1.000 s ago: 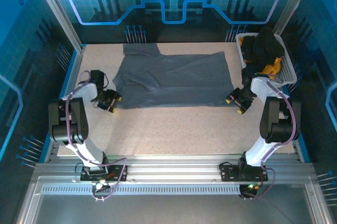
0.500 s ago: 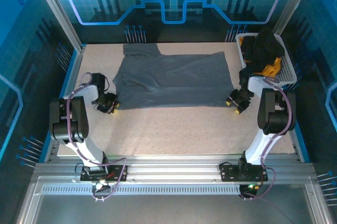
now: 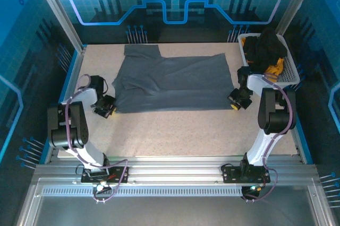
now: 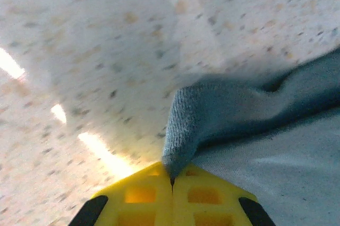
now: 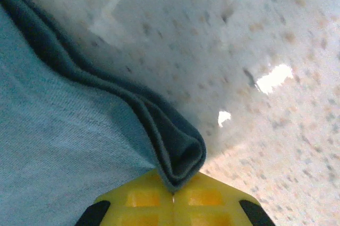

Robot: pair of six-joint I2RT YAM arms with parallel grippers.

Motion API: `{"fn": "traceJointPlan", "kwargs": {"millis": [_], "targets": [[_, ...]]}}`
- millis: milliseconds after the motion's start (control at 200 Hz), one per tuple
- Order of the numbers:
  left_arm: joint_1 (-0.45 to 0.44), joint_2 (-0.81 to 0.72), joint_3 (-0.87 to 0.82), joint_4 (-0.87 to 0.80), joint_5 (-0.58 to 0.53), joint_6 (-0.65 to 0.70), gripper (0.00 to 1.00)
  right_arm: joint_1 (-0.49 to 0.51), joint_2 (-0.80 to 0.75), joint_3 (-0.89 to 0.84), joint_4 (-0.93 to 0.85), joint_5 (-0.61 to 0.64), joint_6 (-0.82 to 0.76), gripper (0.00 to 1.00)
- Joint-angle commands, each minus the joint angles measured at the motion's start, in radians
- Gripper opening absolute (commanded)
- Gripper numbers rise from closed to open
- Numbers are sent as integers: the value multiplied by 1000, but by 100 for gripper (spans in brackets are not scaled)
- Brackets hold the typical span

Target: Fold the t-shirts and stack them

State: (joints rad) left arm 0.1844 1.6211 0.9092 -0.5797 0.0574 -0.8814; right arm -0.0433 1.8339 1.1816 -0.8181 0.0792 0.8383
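Observation:
A large slate-grey t-shirt (image 3: 172, 83) lies spread across the middle of the table, one sleeve pointing to the back left. My left gripper (image 3: 109, 107) sits at its near left corner, shut on that corner of the grey t-shirt (image 4: 212, 114), the cloth pinched between the yellow fingers (image 4: 143, 194). At the near right corner my right gripper (image 3: 235, 102) is shut on a folded edge of the same grey t-shirt (image 5: 178, 154). Black and orange-yellow t-shirts (image 3: 268, 53) are heaped in the basket at the back right.
A white slatted basket (image 3: 289, 69) stands at the back right corner, just behind the right arm. Bare speckled tabletop (image 3: 175, 130) stretches between the shirt and the arm bases. Metal frame posts and blue walls ring the table.
Both grippers stayed at the shirt's near corners and shut on the cloth. The left one edged left and nearer, the right one barely moved.

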Motion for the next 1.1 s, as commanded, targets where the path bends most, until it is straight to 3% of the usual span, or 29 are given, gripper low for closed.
{"fn": "traceJointPlan", "kwargs": {"millis": [0, 265, 515, 605, 700, 840, 905, 1095], "targets": [[20, -80, -54, -97, -80, -2, 0, 16, -81, -68, -83, 52, 41, 0], [29, -201, -223, -134, -110, -129, 0, 52, -185, -201, -131, 48, 85, 0], [40, -294, -272, -187, -134, -189, 0, 63, -256, -279, -141, 33, 121, 0], [40, -329, -251, -208, -135, -206, 20, 65, -281, -248, -158, 39, 111, 18], [23, -352, -169, -246, -154, -219, 36, 85, -326, -186, -172, 71, 84, 38], [-105, -316, 12, -181, -165, -164, 38, 168, -350, -89, -55, -8, -83, 47], [-164, -230, 95, -76, -77, -82, 38, 219, -337, -49, 43, -129, -191, 49], [-338, 132, 462, -140, -26, 141, 39, 376, -303, 97, 187, -353, -361, 55]]}}
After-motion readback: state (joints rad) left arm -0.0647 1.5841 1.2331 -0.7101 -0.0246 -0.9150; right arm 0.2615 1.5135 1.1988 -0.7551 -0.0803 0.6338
